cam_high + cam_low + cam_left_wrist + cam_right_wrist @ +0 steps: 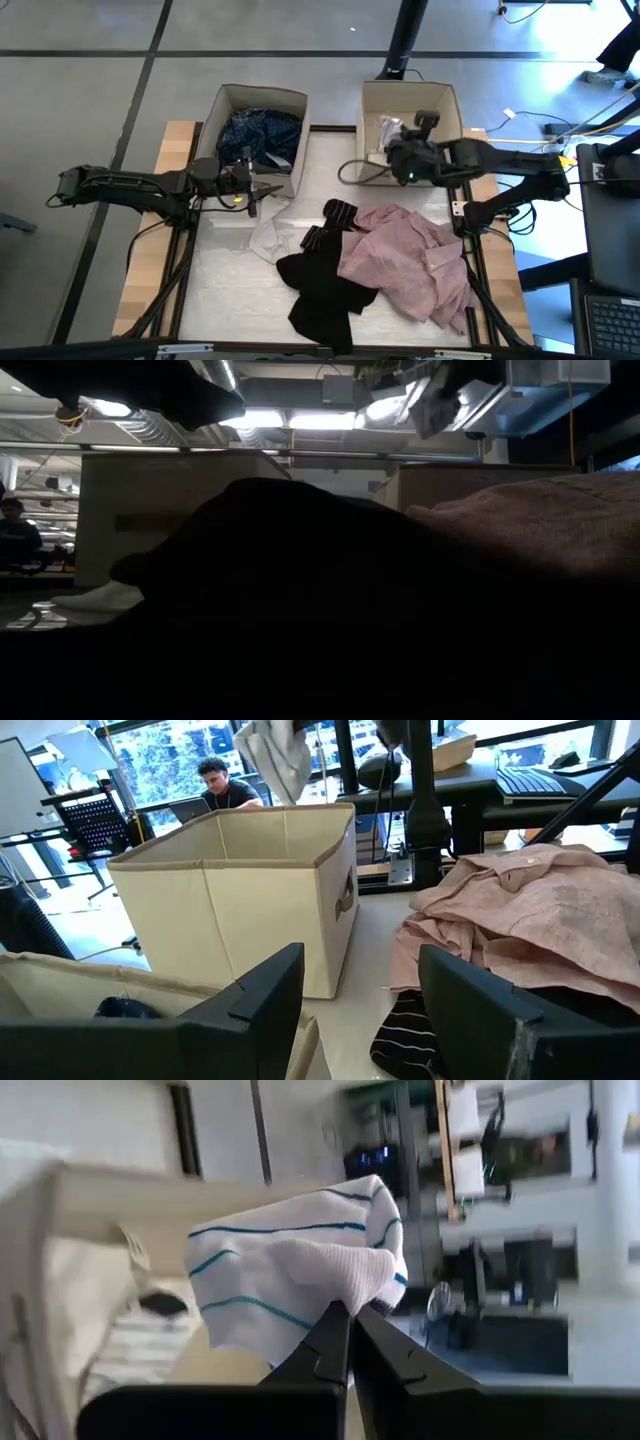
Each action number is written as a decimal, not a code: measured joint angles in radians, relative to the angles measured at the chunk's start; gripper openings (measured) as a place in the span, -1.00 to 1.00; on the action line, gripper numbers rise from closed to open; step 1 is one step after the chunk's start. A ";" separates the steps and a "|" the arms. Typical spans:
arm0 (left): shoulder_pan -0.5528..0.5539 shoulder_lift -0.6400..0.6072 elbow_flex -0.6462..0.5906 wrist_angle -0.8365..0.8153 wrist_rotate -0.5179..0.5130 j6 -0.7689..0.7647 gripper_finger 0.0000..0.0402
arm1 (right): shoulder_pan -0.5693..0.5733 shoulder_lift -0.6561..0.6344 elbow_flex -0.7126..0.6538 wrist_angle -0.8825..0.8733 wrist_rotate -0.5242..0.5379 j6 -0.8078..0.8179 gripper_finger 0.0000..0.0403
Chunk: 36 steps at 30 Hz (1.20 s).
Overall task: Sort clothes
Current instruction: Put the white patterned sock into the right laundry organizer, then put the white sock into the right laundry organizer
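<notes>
Right gripper [350, 1315], fingers pinched tight on a small white knit cloth with thin teal stripes [290, 1285], hanging over the right-hand beige fabric box [372, 100], cloth dangling free above a pale striped item already inside. Probably very light and limp; a pinch on a bunched fold looks enough, though thin knit could slide out of a shallow grip.

Left gripper [360, 1010], fingers partly open and empty, low over the table beside the left-hand beige fabric box [222, 105], with a navy dotted garment [262, 130] already in that box. Near this gripper on the table, a crumpled pale grey-white piece [268, 232].

Still on the table: a large rumpled pale pink shirt [410, 255], touching and partly overlapping a black garment [325, 290], plus a dark piece with thin white stripes [328, 225] just beside both. All soft, floppy, unbreakable. Pink shirt likely to trail and drag neighbours when lifted; best taken at a thick raised ridge near its middle, clear of the black cloth beneath its edge.
</notes>
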<state>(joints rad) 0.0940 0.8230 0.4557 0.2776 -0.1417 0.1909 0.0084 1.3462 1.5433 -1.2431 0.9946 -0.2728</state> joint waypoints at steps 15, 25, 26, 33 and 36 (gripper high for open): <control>0.000 0.000 0.000 -0.001 0.000 0.006 -0.06 | -0.313 0.029 0.000 0.031 -0.103 0.010 -0.81; 0.000 0.000 0.000 -0.006 0.000 0.007 -0.06 | -0.301 0.040 0.000 0.050 -0.221 -0.019 -0.23; 0.000 0.000 0.000 -0.006 0.000 0.007 -0.06 | -0.297 0.040 0.000 0.057 -0.260 -0.019 -0.19; 0.000 0.000 0.000 0.000 0.000 0.008 -0.06 | -0.209 0.063 0.000 0.232 -0.525 -0.038 -0.04; 0.000 0.000 0.000 0.001 0.000 0.008 -0.06 | -0.134 0.094 0.000 0.331 -0.546 -0.082 -0.04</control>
<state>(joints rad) 0.0940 0.8230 0.4557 0.2790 -0.1417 0.1986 -0.1251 1.4404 1.5436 -0.9125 0.4481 -0.3549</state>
